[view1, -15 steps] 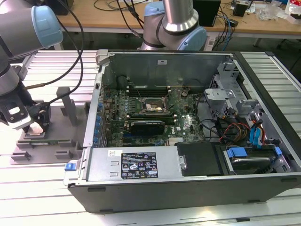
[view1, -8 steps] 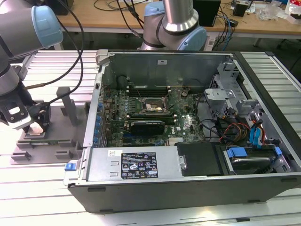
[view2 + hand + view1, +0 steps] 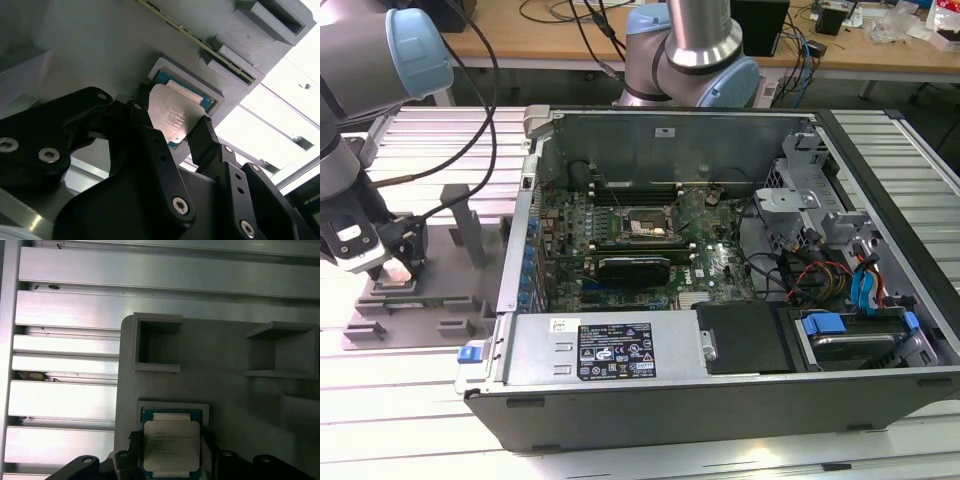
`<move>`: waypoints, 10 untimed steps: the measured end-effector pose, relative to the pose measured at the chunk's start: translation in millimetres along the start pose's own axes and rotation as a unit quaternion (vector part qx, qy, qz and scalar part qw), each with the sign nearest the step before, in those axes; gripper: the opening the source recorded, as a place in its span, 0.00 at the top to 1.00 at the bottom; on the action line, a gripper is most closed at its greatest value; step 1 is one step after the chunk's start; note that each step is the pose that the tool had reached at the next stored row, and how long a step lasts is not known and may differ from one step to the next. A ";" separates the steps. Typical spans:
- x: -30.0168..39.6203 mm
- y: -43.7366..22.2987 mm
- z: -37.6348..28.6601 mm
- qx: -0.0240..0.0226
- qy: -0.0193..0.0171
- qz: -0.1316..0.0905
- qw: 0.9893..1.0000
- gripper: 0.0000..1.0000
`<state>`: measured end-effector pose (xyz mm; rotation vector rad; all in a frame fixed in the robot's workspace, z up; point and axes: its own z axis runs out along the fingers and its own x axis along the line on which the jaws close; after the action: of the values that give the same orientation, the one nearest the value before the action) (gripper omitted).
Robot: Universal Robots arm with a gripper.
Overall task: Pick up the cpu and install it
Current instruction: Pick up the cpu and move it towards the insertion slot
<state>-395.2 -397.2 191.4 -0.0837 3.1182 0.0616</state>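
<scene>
With the gripper point(image 3: 172, 121) closed on two opposite edges of the cpu point(image 3: 172, 111) at the grey tray point(image 3: 100, 45), hold it level and lift straight up.

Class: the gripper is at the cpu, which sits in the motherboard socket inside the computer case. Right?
Not quite. The gripper is at the cpu, but it sits in the grey tray beside the computer case, as the exterior view shows.

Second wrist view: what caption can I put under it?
Black gripper pinching the small, square, silvery-topped cpu at its recess in the grey plastic tray.
</scene>
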 end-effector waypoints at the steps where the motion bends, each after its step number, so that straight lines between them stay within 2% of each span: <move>1: 0.0 0.0 0.0 0.000 0.000 0.000 1.000 0.45; 4: -0.1 0.1 -3.5 0.000 0.000 0.001 1.000 0.45; 7: -0.1 0.2 -4.4 0.000 0.000 0.012 1.000 0.45; 10: -0.1 0.2 -6.4 0.000 0.000 0.012 1.000 0.45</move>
<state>-395.3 -397.3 197.8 -0.0467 3.1189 0.0609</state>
